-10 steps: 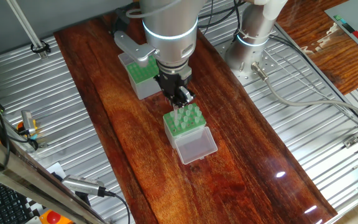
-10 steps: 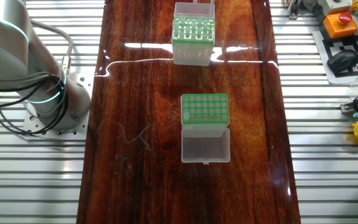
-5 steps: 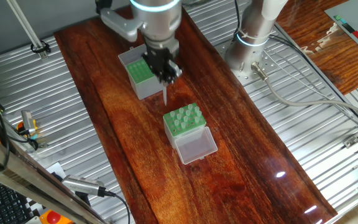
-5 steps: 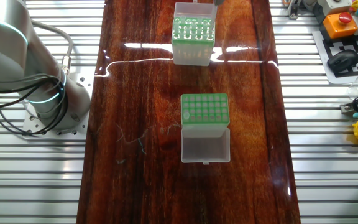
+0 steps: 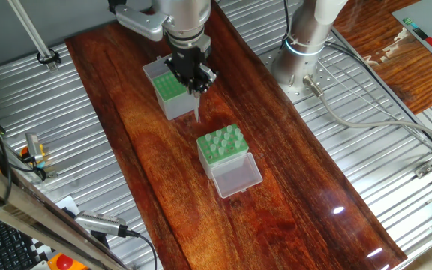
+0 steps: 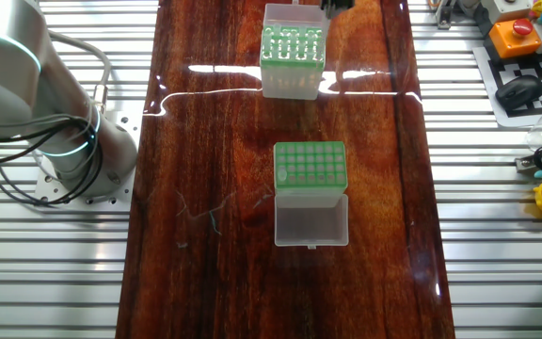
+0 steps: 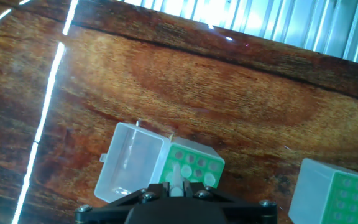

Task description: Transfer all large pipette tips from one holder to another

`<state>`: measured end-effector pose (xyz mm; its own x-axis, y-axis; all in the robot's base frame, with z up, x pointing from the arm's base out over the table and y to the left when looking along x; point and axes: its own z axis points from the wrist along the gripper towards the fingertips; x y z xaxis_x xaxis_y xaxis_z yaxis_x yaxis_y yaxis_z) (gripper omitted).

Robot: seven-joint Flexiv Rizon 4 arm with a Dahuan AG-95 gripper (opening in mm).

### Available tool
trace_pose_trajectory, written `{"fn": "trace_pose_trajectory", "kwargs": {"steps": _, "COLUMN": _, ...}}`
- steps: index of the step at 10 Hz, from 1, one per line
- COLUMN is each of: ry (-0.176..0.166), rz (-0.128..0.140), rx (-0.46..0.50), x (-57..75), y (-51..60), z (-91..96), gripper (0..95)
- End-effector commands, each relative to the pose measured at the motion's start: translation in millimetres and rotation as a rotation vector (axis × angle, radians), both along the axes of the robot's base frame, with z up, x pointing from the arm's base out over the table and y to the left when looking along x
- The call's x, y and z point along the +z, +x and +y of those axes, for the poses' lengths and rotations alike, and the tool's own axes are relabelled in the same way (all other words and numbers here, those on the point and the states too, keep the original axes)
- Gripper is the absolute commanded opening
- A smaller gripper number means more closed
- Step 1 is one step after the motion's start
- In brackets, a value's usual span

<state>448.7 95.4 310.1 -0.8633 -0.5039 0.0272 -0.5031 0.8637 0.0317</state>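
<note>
Source holder: whitish box (image 5: 221, 147) with green rack, clear lid (image 5: 236, 176) open toward the camera, tips standing in it.
Table: dark wood (image 5: 298, 172), both boxes resting on it.
Gripper: black fingers (image 5: 195, 75) closed around one pipette tip (image 5: 197, 111), hanging point down above the wood.
Target holder: grey box (image 5: 168, 91) just beside the gripper.
</note>
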Motion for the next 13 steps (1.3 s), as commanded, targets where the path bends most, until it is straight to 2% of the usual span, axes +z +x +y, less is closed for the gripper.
{"fn": "trace_pose_trajectory", "kwargs": {"steps": 1, "ry": -0.005, "rz": -0.007, "rx": -0.035, "x": -6.3, "y": -5.0, "z": -84.8, "gripper": 0.0}}
{"fn": "trace_pose_trajectory", "kwargs": {"steps": 3, "ry": 0.003, "rz": -0.006, "rx": -0.011, "x": -6.3, "y": -5.0, "z": -84.8, "gripper": 0.0}}
{"fn": "trace_pose_trajectory", "kwargs": {"steps": 6, "ry": -0.016, "rz": -0.007, "rx": -0.075, "x": -6.3, "y": -5.0, "z": -84.8, "gripper": 0.0}}
{"fn": "trace_pose_trajectory", "kwargs": {"steps": 7, "ry": -0.02, "rz": -0.012, "rx": -0.145, "x": -14.6, "y": 3.4, "z": -76.2, "gripper": 0.0}}
{"fn": "trace_pose_trajectory", "kwargs": {"steps": 8, "ry": -0.022, "rz": -0.011, "rx": -0.144, "x": -18.5, "y": 5.0, "z": -78.9, "gripper": 0.0}}
{"fn": "trace_pose_trajectory", "kwargs": {"steps": 10, "ry": -0.017, "rz": -0.006, "rx": -0.121, "x": -22.0, "y": -17.5, "z": -98.0, "gripper": 0.0}}
{"fn": "trace_pose_trajectory", "kwargs": {"steps": 13, "ry": -0.017, "rz": 0.001, "rx": -0.097, "x": -15.0, "y": -33.0, "z": -116.7, "gripper": 0.0}}
